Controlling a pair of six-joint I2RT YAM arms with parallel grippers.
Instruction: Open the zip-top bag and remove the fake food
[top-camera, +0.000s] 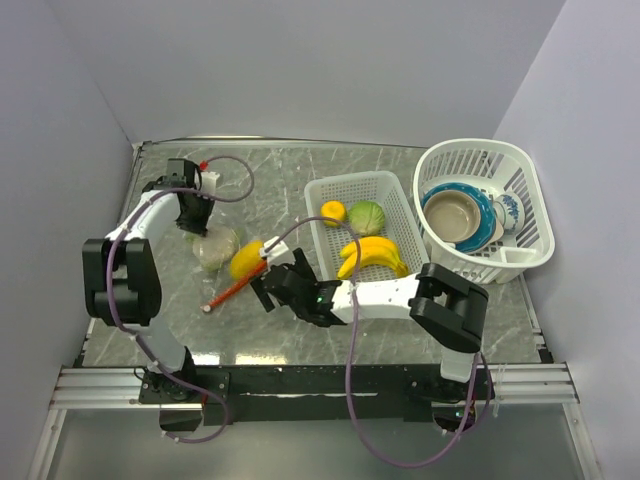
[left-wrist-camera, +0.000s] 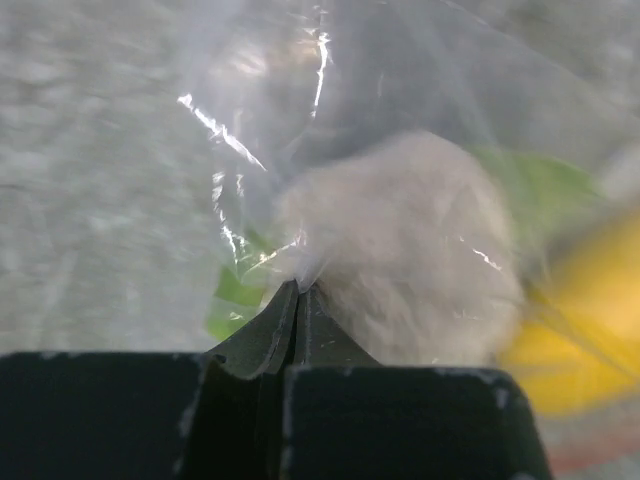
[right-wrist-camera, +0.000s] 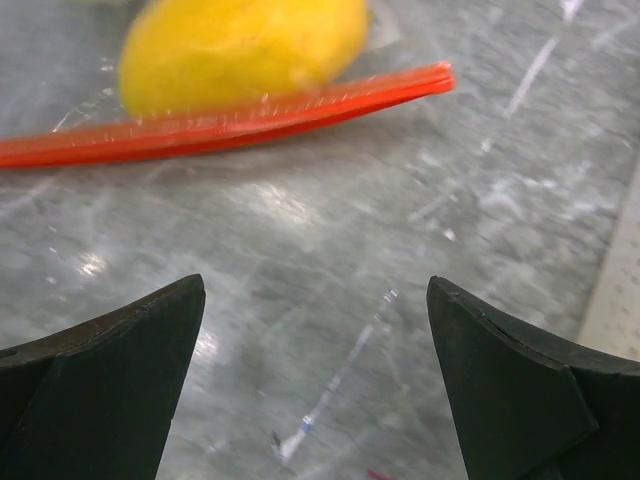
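Observation:
The clear zip-top bag (top-camera: 222, 252) lies left of centre, its orange-red zip strip (top-camera: 236, 287) toward the front. Inside it are a white cauliflower (top-camera: 213, 249) and a yellow oval fruit (top-camera: 246, 259). My left gripper (top-camera: 193, 222) is shut on the bag's far end; in the left wrist view it (left-wrist-camera: 298, 287) pinches the plastic film (left-wrist-camera: 330, 110) just before the cauliflower (left-wrist-camera: 400, 250). My right gripper (top-camera: 268, 282) is open and empty just right of the strip; the right wrist view shows the strip (right-wrist-camera: 220, 125) and yellow fruit (right-wrist-camera: 240, 45) ahead. An orange (top-camera: 333, 212), green leafy ball (top-camera: 367, 216) and banana bunch (top-camera: 371, 255) lie in the white slotted basket (top-camera: 396, 196).
A round white laundry basket (top-camera: 530, 215) at the right holds a blue bowl (top-camera: 478, 200) and a tan bowl (top-camera: 452, 214). Grey walls close in the table at left, back and right.

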